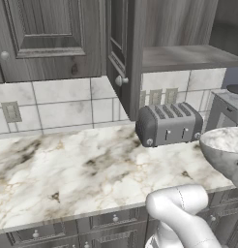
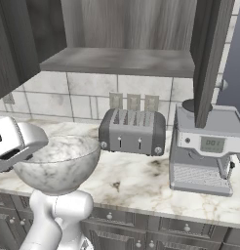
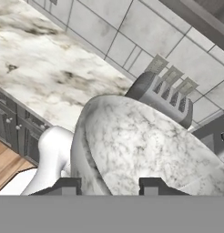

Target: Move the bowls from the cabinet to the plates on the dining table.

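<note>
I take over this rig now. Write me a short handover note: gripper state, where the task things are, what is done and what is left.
Gripper: shut on the marble bowl, its fingers astride the rim, bowl held in the air over the counter edge.
Cabinet: door open, the part of the shelf in view is bare.
Nearby: toaster and coffee machine stand on the counter, apart from the bowl.
Done: this bowl is out of the cabinet.
Left: carry it to a plate on the dining table; second bowl, plates and table are not in sight here.
</note>
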You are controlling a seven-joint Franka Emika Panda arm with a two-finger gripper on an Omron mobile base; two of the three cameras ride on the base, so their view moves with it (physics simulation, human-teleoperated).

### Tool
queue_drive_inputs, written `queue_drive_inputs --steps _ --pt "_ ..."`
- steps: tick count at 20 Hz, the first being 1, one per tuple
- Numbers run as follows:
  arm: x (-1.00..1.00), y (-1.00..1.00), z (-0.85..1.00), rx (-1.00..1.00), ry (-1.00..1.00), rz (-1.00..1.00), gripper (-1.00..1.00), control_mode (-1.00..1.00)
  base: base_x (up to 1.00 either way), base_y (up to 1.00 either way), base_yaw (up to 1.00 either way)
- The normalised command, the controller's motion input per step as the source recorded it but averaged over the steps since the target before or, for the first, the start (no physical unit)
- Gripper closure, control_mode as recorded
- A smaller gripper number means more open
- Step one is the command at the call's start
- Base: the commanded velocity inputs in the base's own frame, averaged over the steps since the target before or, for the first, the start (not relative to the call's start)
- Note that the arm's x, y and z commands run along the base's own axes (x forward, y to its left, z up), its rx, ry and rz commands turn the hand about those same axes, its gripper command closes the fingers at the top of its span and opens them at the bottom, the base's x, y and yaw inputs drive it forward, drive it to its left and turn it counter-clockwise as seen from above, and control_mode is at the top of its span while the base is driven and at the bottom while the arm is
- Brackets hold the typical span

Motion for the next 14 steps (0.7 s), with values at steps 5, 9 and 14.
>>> queue_drive_inputs --steps 5,9,14 --pt "0.0 0.0 0.0 0.0 0.0 0.0 1.0 -1.0 0.0 0.0 0.0" --pt "0.0 0.0 0.0 0.0 0.0 0.0 1.0 1.0 -0.25 0.0 0.0" --pt "0.0 0.0 0.0 0.0 0.0 0.0 1.0 1.0 -0.96 -0.16 -0.01"
